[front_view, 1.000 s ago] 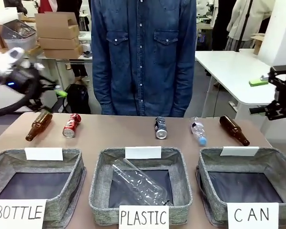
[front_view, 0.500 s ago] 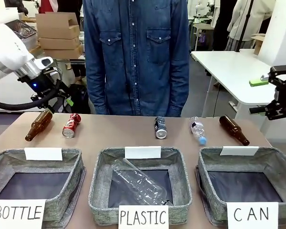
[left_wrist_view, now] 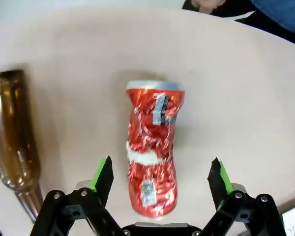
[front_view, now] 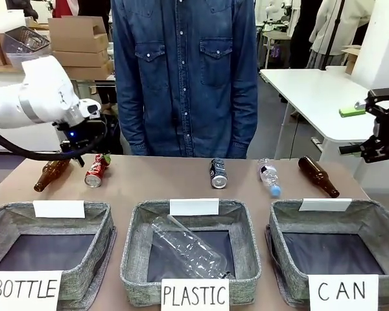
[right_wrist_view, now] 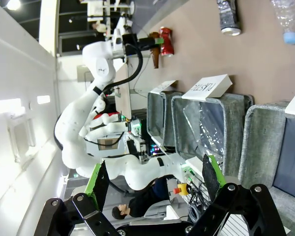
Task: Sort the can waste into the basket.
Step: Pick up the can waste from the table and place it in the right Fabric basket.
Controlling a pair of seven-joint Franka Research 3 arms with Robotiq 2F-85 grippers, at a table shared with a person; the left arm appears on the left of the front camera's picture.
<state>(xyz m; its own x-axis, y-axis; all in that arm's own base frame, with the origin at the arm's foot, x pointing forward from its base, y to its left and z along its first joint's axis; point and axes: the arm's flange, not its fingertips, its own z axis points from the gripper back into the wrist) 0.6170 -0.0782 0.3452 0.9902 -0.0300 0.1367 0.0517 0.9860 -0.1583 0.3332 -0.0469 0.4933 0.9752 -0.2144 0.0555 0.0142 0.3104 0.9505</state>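
Hovering over the red can (left_wrist_view: 155, 142), left tool (left_wrist_view: 161, 170) spreads wide astride it; right tool (right_wrist_view: 155, 172), fingers parted, hangs aloft.

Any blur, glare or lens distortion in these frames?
Front view: sharp and evenly lit, left arm unblurred. Left wrist view: red can in focus, table edge bowed by the wide lens, highlight streak on the brown bottle. Right wrist view: rolled sideways, white wall blown out.

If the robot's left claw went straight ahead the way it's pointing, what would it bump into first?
Most likely the red can: it lies on the table straight ahead of the left gripper, between its open fingers.
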